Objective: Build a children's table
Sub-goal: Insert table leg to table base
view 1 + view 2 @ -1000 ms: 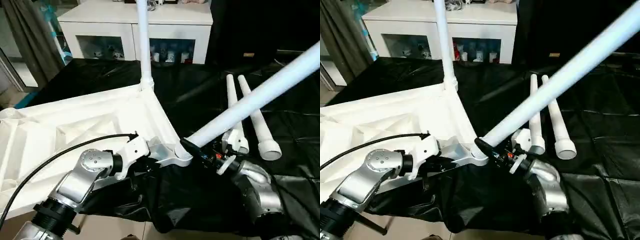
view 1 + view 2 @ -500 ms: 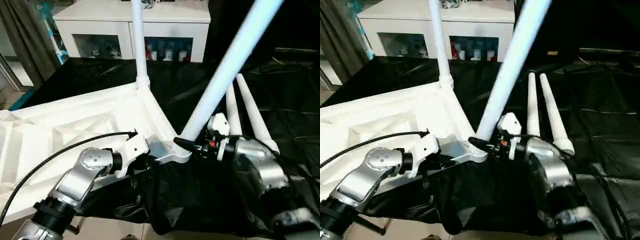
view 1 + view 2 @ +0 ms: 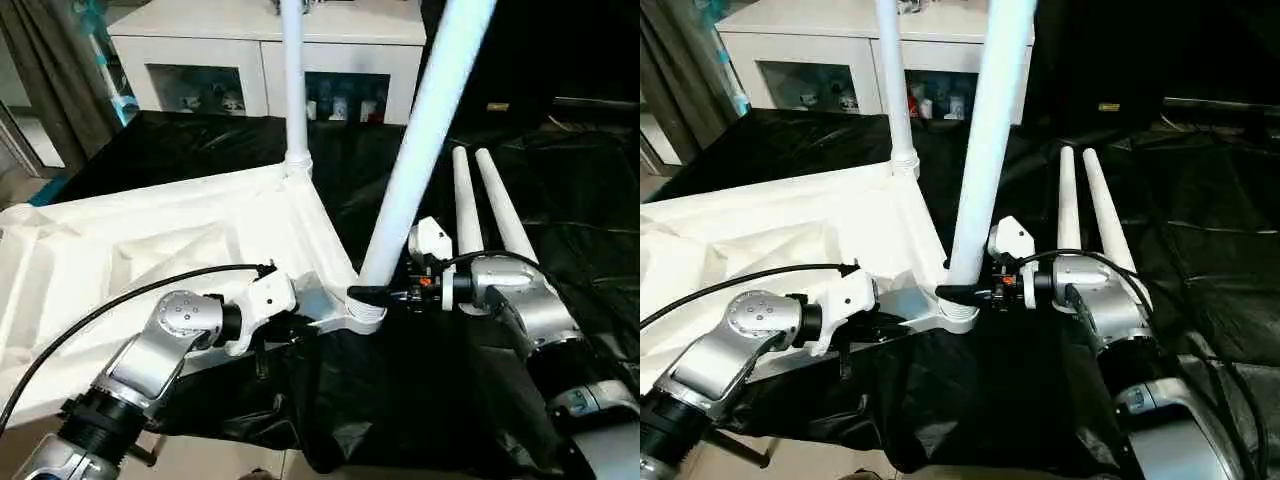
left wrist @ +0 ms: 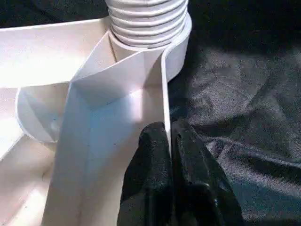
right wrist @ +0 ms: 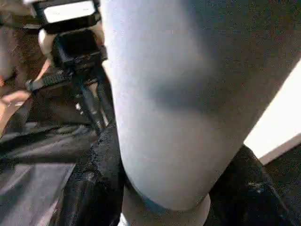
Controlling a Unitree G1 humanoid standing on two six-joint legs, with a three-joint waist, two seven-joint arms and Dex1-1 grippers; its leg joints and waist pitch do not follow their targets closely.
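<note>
White plastic fills our work: the tabletop (image 3: 180, 250) lies underside-up on the black sheet (image 3: 560, 210), spreading from the centre out toward nine o'clock in the head view, its ribs facing us. At its far corner, around twelve o'clock, one leg (image 3: 294, 80) stands upright in its socket. At the near corner socket (image 3: 366, 314), dead centre, we see a second leg (image 3: 425, 140) standing nearly upright, leaning slightly toward one o'clock, its lower end at the socket. Our right gripper (image 3: 378, 294) is clamped around the base of that leg, one black finger on either side. Our left gripper (image 4: 170, 141) pinches the tabletop's thin edge wall just beside the same socket, fingers closed on it. Two spare legs (image 3: 490, 210) lie side by side on the sheet at about two o'clock. White cabinets (image 3: 230, 60) stand beyond, at twelve.
</note>
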